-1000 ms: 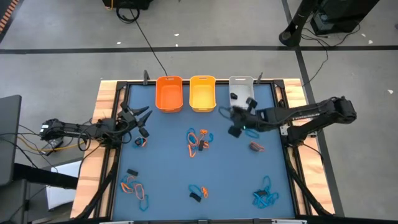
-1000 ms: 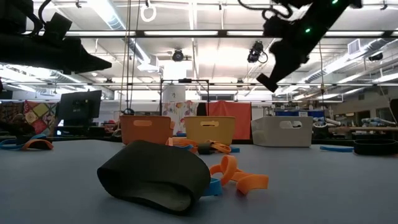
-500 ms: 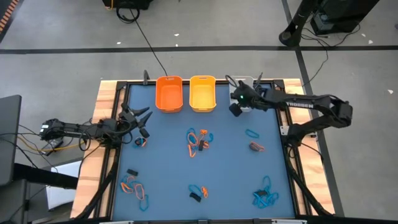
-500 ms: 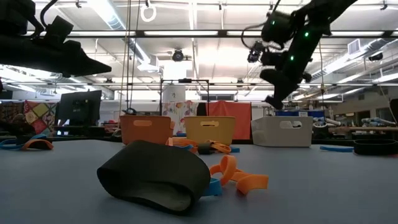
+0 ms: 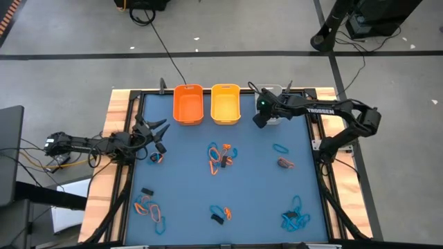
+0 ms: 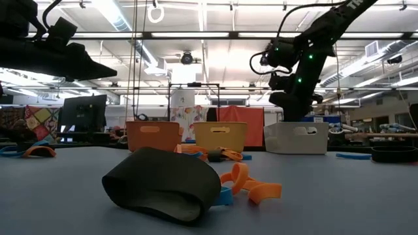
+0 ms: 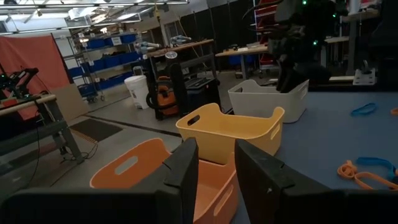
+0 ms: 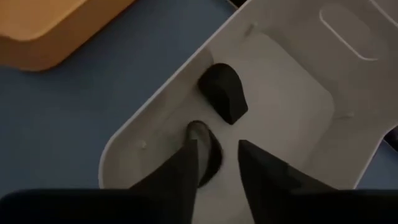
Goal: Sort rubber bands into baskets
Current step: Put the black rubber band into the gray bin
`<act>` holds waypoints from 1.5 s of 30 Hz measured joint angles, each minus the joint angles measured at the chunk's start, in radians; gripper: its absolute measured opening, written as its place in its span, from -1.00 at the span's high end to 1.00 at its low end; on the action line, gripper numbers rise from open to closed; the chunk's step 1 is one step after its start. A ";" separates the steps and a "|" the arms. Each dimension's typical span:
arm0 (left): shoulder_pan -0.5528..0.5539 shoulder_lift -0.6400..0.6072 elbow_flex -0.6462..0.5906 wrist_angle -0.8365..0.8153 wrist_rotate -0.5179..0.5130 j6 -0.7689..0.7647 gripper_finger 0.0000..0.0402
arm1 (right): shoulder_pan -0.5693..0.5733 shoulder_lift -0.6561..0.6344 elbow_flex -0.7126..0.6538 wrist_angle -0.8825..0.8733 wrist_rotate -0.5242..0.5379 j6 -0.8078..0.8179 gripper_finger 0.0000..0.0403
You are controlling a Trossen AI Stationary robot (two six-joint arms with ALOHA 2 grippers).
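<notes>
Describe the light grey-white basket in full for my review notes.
The grey-white basket is a small rectangular bin of smooth, plastic-looking material with rounded corners and handle cutouts. It stands upright at the far right of the basket row, beside the yellow-orange basket. Inside lie two chunky black bands. The right pincer hangs over it.

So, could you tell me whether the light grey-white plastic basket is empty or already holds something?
Not empty: the light grey-white plastic basket holds two chunky black rubber bands, seen past the right gripper.

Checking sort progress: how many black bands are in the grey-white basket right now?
2 visible. One black band lies on the grey-white basket floor near mid-bin; a second black band sits at the right gripper, against one finger. The gripper may hide more.
</notes>
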 joint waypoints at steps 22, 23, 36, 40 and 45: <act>0.000 0.000 0.000 0.000 0.000 0.000 0.45 | 0.271 -0.246 -0.009 -0.440 -0.210 0.258 0.15; 0.000 0.000 0.000 0.000 0.000 0.001 0.45 | 0.302 -0.246 -0.023 -0.447 -0.211 0.304 0.16; 0.000 0.000 0.000 0.020 0.000 0.007 0.45 | 0.586 -0.246 -0.174 -0.448 -0.299 0.550 0.17; 0.000 0.000 0.000 0.038 0.000 0.008 0.45 | 0.620 -0.246 -0.207 -0.411 -0.300 0.570 0.18; 0.000 0.000 0.000 0.038 0.000 0.009 0.45 | 0.632 -0.245 -0.248 -0.371 -0.301 0.574 0.18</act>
